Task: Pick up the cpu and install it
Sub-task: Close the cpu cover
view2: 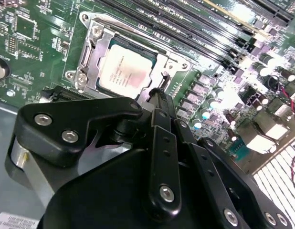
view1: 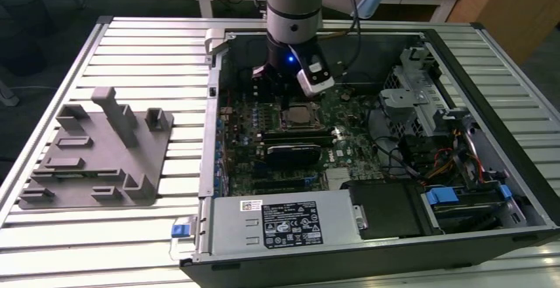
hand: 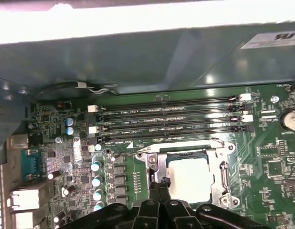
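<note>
The cpu (view2: 124,71) is a flat square chip with a silvery top. It lies flat inside the metal-framed socket (view2: 92,45) on the green motherboard, also seen in the first wrist view as the cpu (hand: 190,176) and in the exterior view as the cpu (view1: 300,112). My gripper (view2: 157,93) hangs just over the socket's edge beside the chip, its black fingers drawn together to a narrow tip with nothing between them. In the first wrist view the gripper (hand: 162,181) tip sits at the chip's corner. In the exterior view the gripper (view1: 284,99) reaches down into the open computer case.
A large grey fixture block (view1: 96,157) rests on the slatted table (view1: 131,52) at the exterior view's left. Inside the case, memory slots (hand: 171,119) run beside the socket. A power supply (view1: 280,226), drive cage (view1: 420,98) and cables (view1: 411,157) crowd the rest.
</note>
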